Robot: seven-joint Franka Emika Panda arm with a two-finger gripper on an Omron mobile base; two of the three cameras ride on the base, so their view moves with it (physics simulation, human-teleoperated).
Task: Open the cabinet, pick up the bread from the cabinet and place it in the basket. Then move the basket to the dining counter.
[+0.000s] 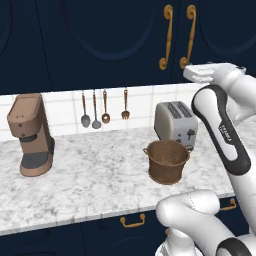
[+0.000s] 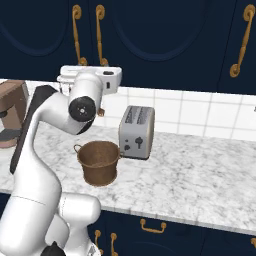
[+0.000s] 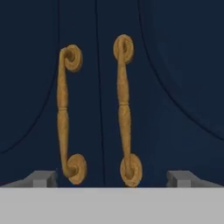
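Fingers (image 3: 41, 178) spread wide at the frame bottom, empty. Beyond, at frame centre, the closed cabinet (image 3: 175, 87) shows two brass handles (image 3: 124, 109): rigid, smooth, probably slippery; grasp one mid-shaft. Basket (image 1: 167, 161) sits centre-right.

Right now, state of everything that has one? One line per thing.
cabinet: doors shut, both brass handles untouched.
gripper: open, empty, tips wide apart, facing the handles, not touching them.
basket: upright on the worktop, empty.
toaster: upright behind the basket, slots empty.
coffee machine: upright at the worktop's left end.
utensils: hanging on the tiled wall.
drawers: shut.
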